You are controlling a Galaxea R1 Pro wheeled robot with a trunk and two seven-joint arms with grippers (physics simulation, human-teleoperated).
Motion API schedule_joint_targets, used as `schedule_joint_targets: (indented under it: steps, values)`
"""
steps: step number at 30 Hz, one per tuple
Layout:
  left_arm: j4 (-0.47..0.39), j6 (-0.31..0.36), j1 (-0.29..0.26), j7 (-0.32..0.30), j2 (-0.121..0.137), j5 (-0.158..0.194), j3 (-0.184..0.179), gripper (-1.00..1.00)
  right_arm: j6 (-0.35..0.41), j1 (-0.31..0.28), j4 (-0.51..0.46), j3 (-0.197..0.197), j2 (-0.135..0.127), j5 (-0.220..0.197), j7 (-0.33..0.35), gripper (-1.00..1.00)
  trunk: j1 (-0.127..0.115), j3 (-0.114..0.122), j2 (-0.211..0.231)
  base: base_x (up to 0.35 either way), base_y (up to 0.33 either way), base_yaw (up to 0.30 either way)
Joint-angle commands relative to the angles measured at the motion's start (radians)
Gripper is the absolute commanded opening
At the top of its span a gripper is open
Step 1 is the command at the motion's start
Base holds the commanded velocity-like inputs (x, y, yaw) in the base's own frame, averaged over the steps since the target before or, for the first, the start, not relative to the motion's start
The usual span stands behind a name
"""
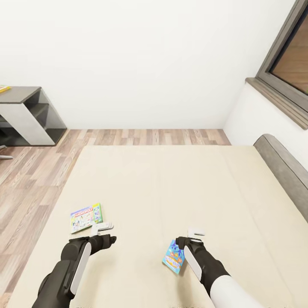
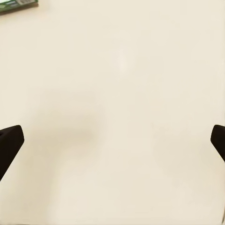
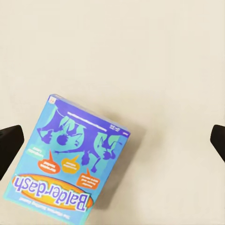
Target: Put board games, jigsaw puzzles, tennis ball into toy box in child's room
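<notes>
Right tool (image 1: 193,238) spread above Balderdash box (image 3: 70,164)

From my feed, plain white walls (image 1: 141,60) met a wood plank floor (image 1: 25,179), with a grey shelf unit (image 1: 30,113) left and a dark-framed window (image 1: 286,60) right.

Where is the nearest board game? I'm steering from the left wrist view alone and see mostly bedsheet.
Observer: A green board game lies flat on the bed, just ahead of the left end effector.
Operator: Any other game?
Observer: A blue board game sits beside the right end effector.
Operator: Is it gripped?
Observer: No. In the right wrist view the jaws stand wide apart.
</notes>
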Motion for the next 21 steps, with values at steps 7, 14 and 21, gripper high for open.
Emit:
schedule_joint_targets:
  steps: [7, 14, 21]
  values:
    - [-0.001, 0.005, -0.001, 0.002, -0.001, 0.008, 0.002, 1.00, 0.003, -0.001, -0.003, 0.005, 0.000, -0.008, -0.010, 1.00, 0.000, -0.013, -0.002, 0.000, 0.000, 0.000]
    - [-0.001, 0.005, -0.001, 0.002, -0.001, 0.008, 0.001, 1.00, 0.004, -0.001, -0.003, 0.005, 0.001, -0.008, -0.010, 1.00, 0.000, -0.024, -0.002, 0.000, 0.000, 0.000]
    - [-0.001, 0.005, -0.001, 0.002, -0.002, 0.008, 0.001, 1.00, 0.005, -0.002, -0.003, 0.006, 0.001, -0.008, -0.011, 1.00, 0.000, -0.036, -0.002, 0.000, 0.000, 0.000]
